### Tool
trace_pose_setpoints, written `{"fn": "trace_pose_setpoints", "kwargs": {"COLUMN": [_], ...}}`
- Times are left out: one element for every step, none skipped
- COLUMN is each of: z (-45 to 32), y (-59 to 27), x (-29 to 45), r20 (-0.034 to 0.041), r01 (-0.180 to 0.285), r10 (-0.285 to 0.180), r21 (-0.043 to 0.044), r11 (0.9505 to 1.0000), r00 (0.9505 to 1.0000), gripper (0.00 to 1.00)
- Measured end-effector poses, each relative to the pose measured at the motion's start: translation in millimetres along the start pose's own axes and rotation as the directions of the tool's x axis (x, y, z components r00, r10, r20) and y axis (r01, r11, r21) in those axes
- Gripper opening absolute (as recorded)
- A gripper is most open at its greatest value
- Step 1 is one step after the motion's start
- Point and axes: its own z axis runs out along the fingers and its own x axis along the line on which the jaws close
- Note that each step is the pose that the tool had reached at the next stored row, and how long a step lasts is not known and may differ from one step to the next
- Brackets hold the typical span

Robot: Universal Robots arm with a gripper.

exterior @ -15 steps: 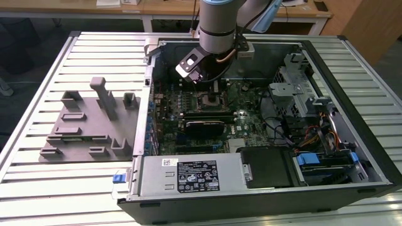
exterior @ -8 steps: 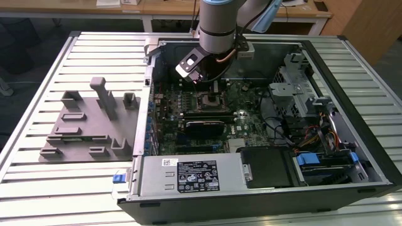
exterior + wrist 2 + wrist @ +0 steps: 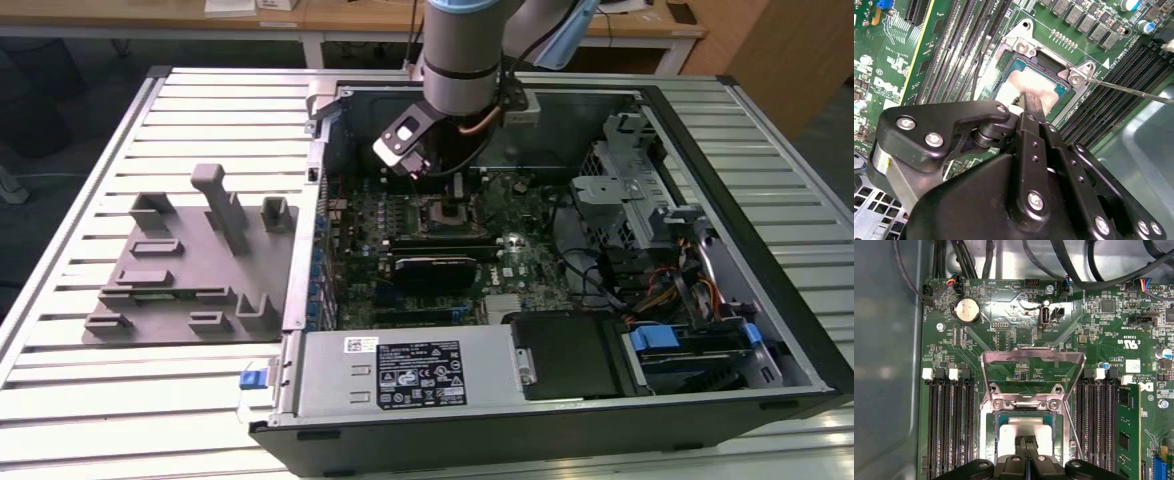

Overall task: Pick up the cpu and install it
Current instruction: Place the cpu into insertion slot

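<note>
My gripper (image 3: pixel 1026 440) is closed on nothing, tips over the cpu (image 3: pixel 1010 427) in its socket (image 3: pixel 1026 403); looks light, stiff, fragile, so edges only, I'd say.

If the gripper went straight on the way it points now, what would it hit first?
The cpu: the gripper, fingers together, points down at its silvery top in the open socket. In the first wrist view the tips look on or just above it; contact is unclear.

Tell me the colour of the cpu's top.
Pale silvery grey, with a green edge; the second wrist view shows the cpu best.
</note>
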Motion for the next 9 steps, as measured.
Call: {"fn": "trace_pose_setpoints", "kwargs": {"z": [0.5,0.6,0.5,0.8,1.3,1.7,2.1,2.5,2.7], "y": [-0.1,-0.1,-0.1,-0.1,-0.1,-0.1,-0.1,-0.1,-0.2], "x": [0.0,0.0,-0.1,0.0,0.0,0.1,0.0,0.0,-0.1], "r20": [0.0000,0.0000,0.0001,-0.0002,-0.0004,-0.0005,-0.0004,-0.0003,-0.0001], "r01": [0.000,0.000,0.000,0.000,0.000,0.000,0.000,0.000,0.000], "r10": [0.000,0.000,0.000,0.000,0.000,0.000,0.000,0.000,0.000], "r21": [0.0000,0.0000,0.0002,0.0000,-0.0002,-0.0002,0.0000,0.0001,0.0003], "r11": [1.0000,1.0000,1.0000,1.0000,1.0000,1.0000,1.0000,1.0000,1.0000], "r00": [1.0000,1.0000,1.0000,1.0000,1.0000,1.0000,1.0000,1.0000,1.0000], "gripper": [0.11,0.11,0.11,0.11,0.11,0.11,0.11,0.11,0.11]}}
